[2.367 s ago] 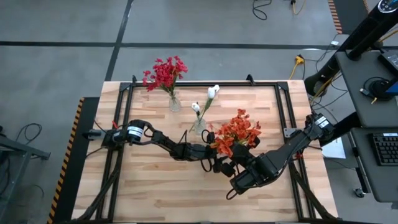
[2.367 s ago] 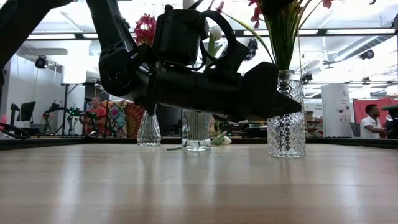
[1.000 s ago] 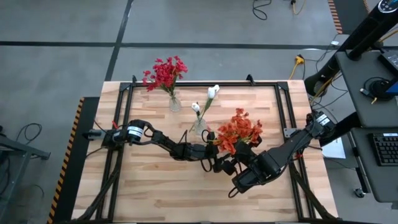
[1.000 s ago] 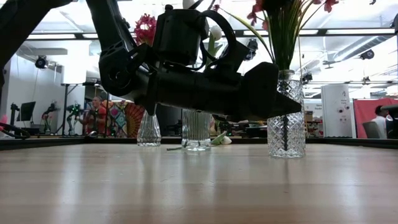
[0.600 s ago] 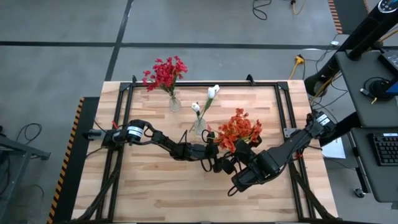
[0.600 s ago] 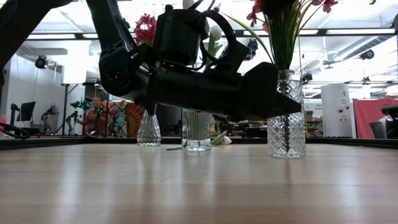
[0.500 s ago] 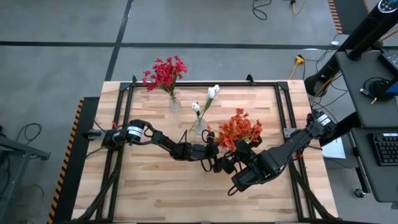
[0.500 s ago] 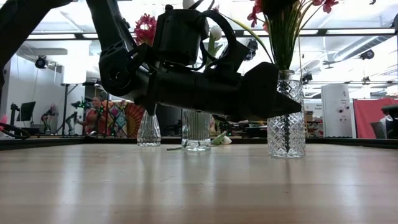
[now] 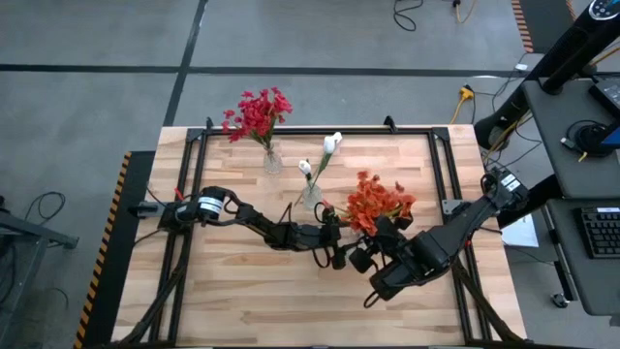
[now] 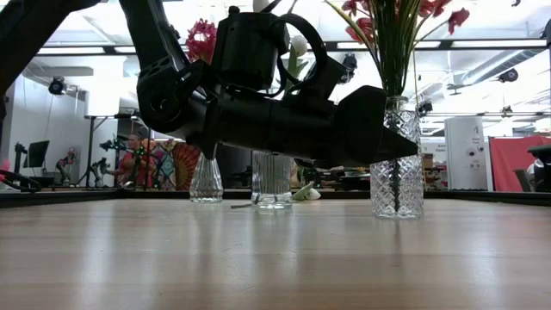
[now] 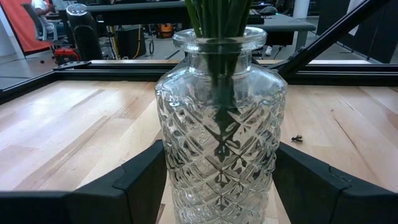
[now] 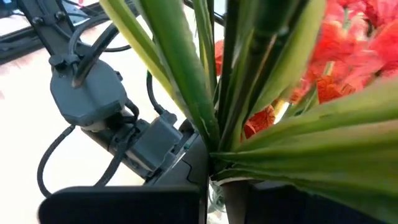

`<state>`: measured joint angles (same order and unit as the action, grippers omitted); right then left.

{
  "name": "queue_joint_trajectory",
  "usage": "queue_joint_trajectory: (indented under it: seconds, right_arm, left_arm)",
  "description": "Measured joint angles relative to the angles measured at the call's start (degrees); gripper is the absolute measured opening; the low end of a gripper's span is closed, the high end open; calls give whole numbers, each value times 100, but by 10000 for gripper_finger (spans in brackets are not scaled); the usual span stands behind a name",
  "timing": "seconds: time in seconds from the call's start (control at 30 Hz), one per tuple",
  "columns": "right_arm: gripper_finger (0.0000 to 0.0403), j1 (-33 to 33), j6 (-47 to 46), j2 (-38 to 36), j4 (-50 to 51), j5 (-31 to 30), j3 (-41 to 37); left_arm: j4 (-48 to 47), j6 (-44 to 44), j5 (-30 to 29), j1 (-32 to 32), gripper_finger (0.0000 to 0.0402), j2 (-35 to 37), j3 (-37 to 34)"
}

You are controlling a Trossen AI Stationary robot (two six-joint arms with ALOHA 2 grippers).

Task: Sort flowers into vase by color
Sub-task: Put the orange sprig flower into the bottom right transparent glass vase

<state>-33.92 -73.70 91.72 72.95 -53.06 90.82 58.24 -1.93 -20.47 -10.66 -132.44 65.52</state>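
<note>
Vase [image 11: 221, 124] between my fingers [image 11: 146, 183]: clear glass, glossy, diamond-cut relief. My fingers: matt black plastic. Desk [image 9: 252, 301]: pale planked wood, smooth, low sheen; frame [image 9: 291, 129]: black metal.

Both robot arms are black and made of thick round pieces joined together. The left arm [image 9: 254, 221] has a shiny silver ring near its base and thin black cables looping along it. The right arm [image 9: 455, 233] carries a small white label by its base.

Bright ceiling strips [image 10: 95, 50]; close stems [image 12: 186, 74] blurred.
</note>
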Motion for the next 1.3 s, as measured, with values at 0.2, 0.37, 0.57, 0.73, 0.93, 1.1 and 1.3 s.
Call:
queue_joint_trajectory:
  seconds: [0.2, 0.37, 0.57, 0.73, 0.93, 1.1, 1.3]
  right_arm:
    - [15, 14, -9, 8, -41, -24, -51]
    - [15, 30, -71, 20, -163, -50, -309]
    - [15, 130, 206, 44, -479, 43, -572]
    - [15, 146, 537, 48, -806, 97, -707]
    - [15, 157, 706, 48, -802, 257, -715]
    - [15, 136, 915, 22, -756, 202, -627]
    - [41, 126, 1062, 2, -727, 242, -515]
  left_arm:
    - [2, -7, 1, 0, 246, 0, 0]
    - [0, -7, 1, 2, 246, 0, 0]
    - [0, -11, 1, 7, 246, 0, 0]
    - [-4, -11, -2, 7, 246, 0, 0]
    - [-17, -9, -4, 9, 246, 0, -1]
    - [-28, -9, -7, 9, 246, 0, 0]
    - [-28, -6, -7, 7, 249, 0, 0]
